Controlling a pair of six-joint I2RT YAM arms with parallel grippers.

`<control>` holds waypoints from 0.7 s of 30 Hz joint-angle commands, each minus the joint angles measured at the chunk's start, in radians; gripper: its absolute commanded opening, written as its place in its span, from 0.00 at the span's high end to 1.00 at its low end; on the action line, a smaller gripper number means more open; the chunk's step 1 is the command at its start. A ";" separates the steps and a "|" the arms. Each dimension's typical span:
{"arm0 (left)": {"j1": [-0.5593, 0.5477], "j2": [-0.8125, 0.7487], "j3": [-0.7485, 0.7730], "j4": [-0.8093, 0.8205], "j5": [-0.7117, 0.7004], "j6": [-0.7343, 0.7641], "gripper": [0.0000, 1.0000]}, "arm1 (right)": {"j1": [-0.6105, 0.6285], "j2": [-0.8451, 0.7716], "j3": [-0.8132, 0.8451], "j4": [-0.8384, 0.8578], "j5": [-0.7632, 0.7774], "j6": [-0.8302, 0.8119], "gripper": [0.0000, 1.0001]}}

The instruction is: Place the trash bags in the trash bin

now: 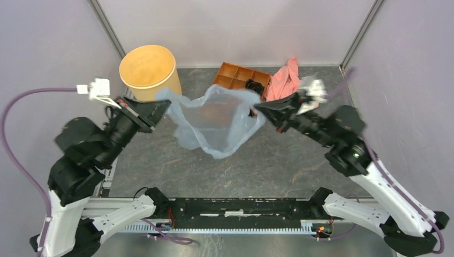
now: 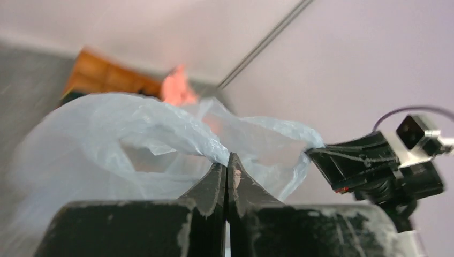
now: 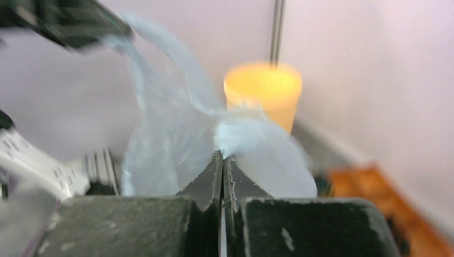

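Pale blue bag [image 1: 217, 120], tan-yellow bin [image 1: 148, 71], orange tray [image 1: 235, 75], pink cloth [image 1: 285, 79].

left tool [image 1: 166, 107] clamped, raised | right tool [image 1: 258, 108] clamped, raised

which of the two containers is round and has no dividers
The tan bin at back left; the orange tray to its right is rectangular with compartments.

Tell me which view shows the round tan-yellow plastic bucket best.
Top external: the round tan-yellow plastic bucket shows sharp, rim and side in view, back left. Right wrist shows it blurred, partly behind the thin pale blue plastic bag. Left wrist misses it.
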 commanded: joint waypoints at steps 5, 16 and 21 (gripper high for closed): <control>0.000 -0.029 -0.211 -0.001 -0.143 0.011 0.98 | 0.001 -0.104 -0.158 0.170 0.130 0.018 1.00; 0.000 -0.167 -0.252 -0.111 -0.106 -0.036 0.98 | 0.001 -0.048 -0.153 0.025 0.078 -0.036 1.00; 0.000 -0.164 -0.095 0.028 -0.139 0.059 0.98 | 0.000 -0.022 -0.039 0.118 -0.051 -0.046 1.00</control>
